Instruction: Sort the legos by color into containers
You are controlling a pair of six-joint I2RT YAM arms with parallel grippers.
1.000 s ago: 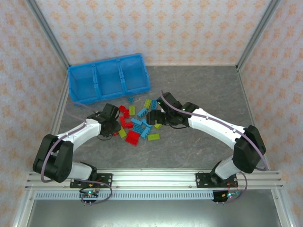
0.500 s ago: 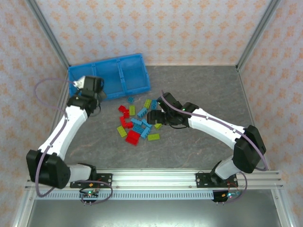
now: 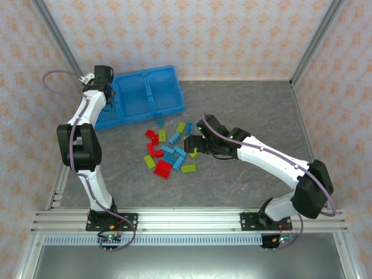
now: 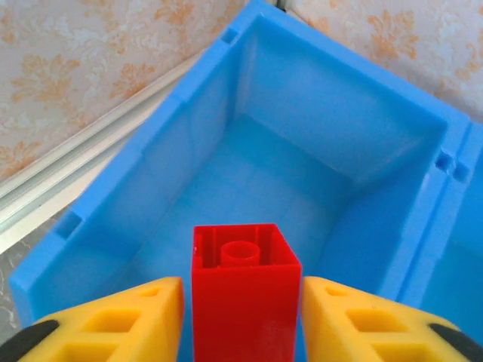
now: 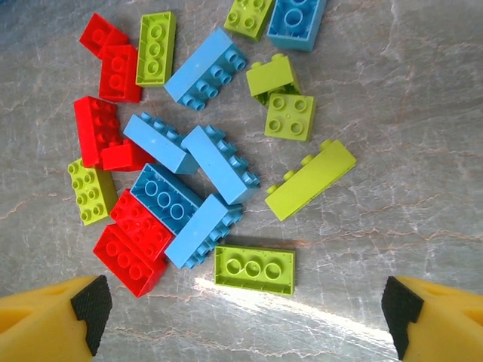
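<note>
Delivering a red brick (image 4: 243,302): left tool (image 4: 242,290) over the tray's (image 4: 189,113) end compartment (image 4: 256,188), grip unclear, should open fully; right tool (image 5: 245,305) open.

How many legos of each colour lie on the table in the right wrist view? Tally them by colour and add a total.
Red legos: 6 (several abut, so this is my best count)
Light blue legos: 6
Yellow-green legos: 7
Total: 19
</note>
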